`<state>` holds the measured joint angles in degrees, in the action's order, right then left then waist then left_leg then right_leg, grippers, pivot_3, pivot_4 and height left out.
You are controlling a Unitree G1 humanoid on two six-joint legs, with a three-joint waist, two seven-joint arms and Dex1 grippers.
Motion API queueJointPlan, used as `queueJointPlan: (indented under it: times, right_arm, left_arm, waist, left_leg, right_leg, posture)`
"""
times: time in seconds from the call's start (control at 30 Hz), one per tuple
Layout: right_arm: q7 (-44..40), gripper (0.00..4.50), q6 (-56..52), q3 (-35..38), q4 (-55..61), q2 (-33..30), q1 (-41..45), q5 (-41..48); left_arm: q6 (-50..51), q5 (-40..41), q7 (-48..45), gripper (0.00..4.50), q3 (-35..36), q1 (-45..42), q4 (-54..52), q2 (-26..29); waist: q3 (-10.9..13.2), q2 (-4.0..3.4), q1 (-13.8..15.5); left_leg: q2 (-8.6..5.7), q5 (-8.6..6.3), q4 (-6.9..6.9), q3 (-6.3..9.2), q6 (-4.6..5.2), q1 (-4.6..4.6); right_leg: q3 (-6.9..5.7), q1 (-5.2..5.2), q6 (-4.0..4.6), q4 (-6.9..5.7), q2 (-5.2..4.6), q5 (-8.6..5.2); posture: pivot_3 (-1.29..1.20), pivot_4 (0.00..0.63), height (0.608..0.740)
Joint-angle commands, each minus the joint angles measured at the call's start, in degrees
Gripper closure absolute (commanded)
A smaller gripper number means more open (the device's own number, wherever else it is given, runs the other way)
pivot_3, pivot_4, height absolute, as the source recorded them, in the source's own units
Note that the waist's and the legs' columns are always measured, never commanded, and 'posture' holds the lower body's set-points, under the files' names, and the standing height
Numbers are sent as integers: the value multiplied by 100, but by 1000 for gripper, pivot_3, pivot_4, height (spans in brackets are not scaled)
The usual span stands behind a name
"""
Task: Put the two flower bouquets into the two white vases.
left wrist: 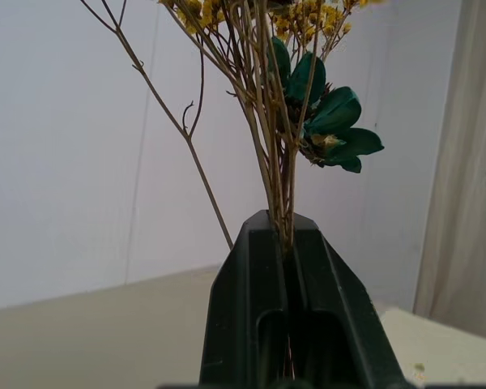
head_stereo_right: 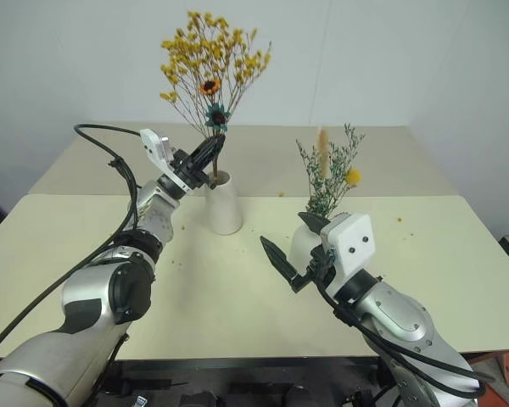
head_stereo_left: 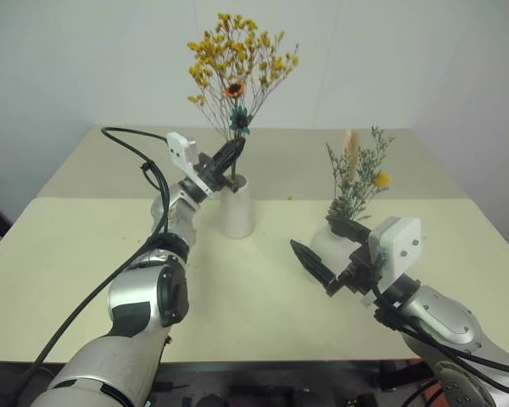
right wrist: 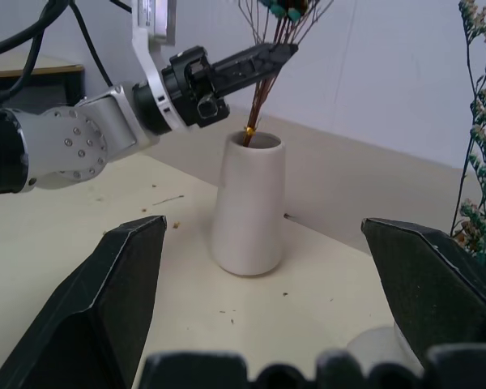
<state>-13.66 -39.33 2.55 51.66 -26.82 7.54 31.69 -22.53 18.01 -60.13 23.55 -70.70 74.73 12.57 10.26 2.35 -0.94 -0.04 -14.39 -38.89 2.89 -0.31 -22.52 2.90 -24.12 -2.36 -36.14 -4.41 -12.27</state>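
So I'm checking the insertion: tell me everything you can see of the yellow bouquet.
The yellow bouquet is a dried bunch of tiny yellow-orange blossoms on thin brown stems, with a small orange flower and a teal one lower down. It stands roughly upright, stem ends just inside the mouth of the tall white vase. The left end effector is shut on the stems above the rim.
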Motion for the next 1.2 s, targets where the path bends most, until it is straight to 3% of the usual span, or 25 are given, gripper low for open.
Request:
queueJointPlan:
  times: [0.03,0.33,0.43,0.83,1.2]
  right_arm:
    - [-27,0,203,88,177,8,-23,-51]
    - [-138,0,269,82,88,-2,-37,-79]
    - [-171,0,293,76,61,1,-45,-102]
    - [-278,0,386,15,7,45,-99,-247]
    - [-381,0,487,-42,-117,90,-64,-333]
  left_arm:
    - [-133,-42,-27,4467,-31,-52,-102,41]
    - [-202,-63,-27,4467,-44,41,-128,40]
    - [-126,-43,-46,3782,-38,52,-124,61]
    - [-251,81,-320,77,48,55,-251,133]
    - [-292,293,-569,32,116,649,-673,536]
  waist:
    - [0,0,2]
    - [0,0,-4]
    - [0,0,0]
    - [0,0,0]
    - [-1,-2,-31]
  left_leg:
    - [0,0,0,0,0,0]
    - [0,0,0,0,0,1]
    - [0,0,0,0,0,1]
    - [0,0,-1,0,0,1]
    - [1,0,-1,0,0,9]
  right_leg:
    - [0,0,0,1,0,0]
    - [0,1,0,0,0,0]
    - [0,0,0,-1,0,0]
    - [0,1,0,-1,0,0]
    - [1,3,0,-8,1,0]
  posture:
    - [0,150,740]
    - [0,150,740]
    - [0,150,740]
    - [0,150,740]
    - [0,150,740]
